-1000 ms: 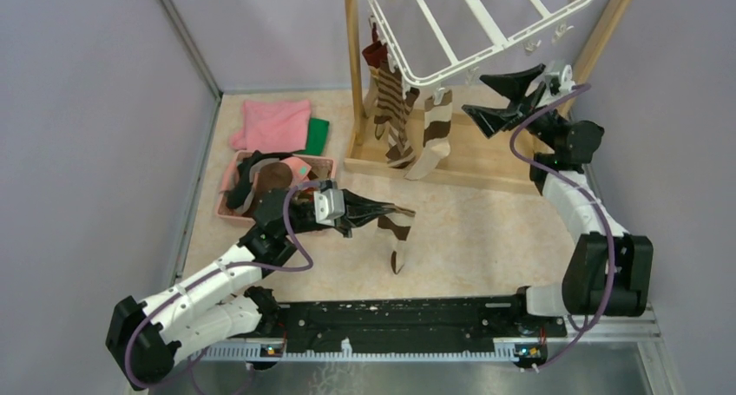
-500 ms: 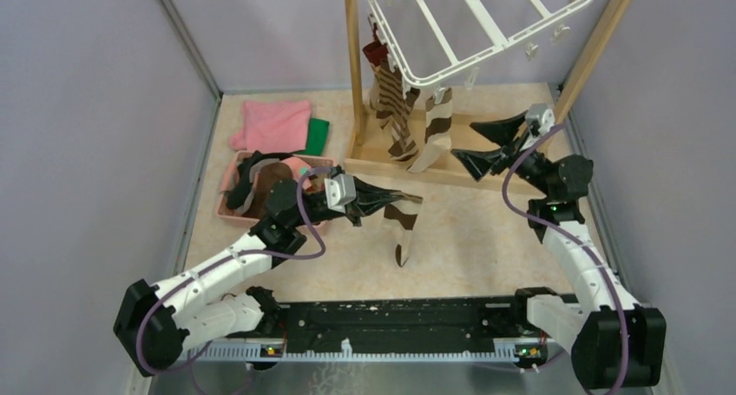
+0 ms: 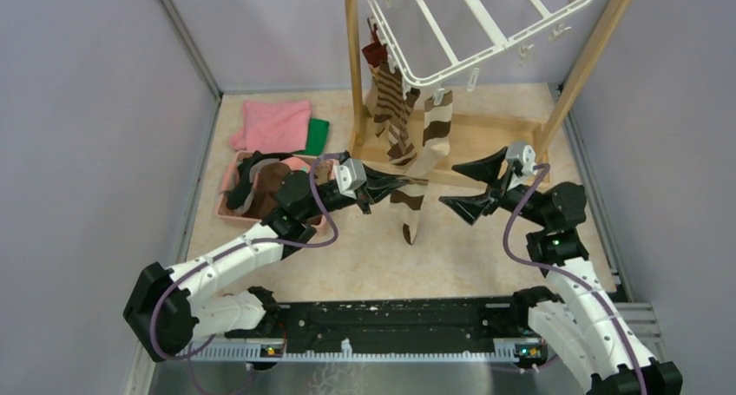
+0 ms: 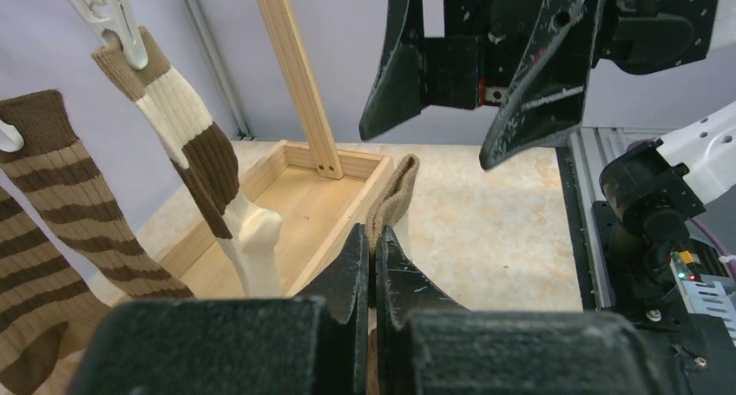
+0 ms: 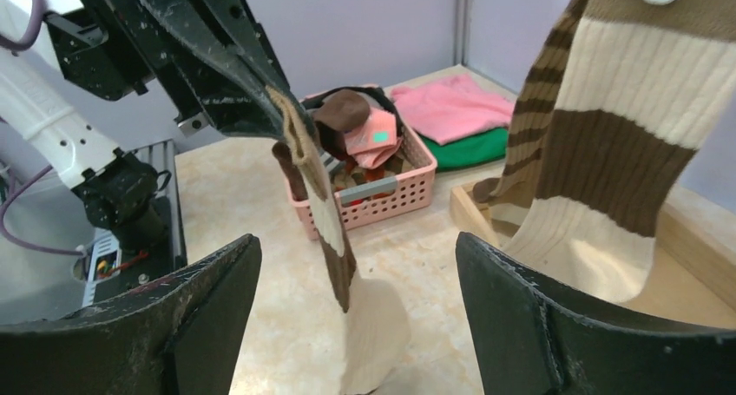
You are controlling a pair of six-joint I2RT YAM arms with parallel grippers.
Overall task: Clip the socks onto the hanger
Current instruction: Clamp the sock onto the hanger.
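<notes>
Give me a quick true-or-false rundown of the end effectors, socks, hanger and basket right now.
1. The left end effector is shut on a brown-and-cream striped sock. True.
2. The right end effector is clamped on that sock too. False: its jaws stand wide open, apart from the sock.
3. The white plastic rectangular hanger is bare. False: striped socks hang clipped at its near left corner.
4. The pink plastic basket holds more clothing. True.
5. The folded pink cloth lies inside the basket. False: it lies outside it, beside a folded green cloth.
</notes>
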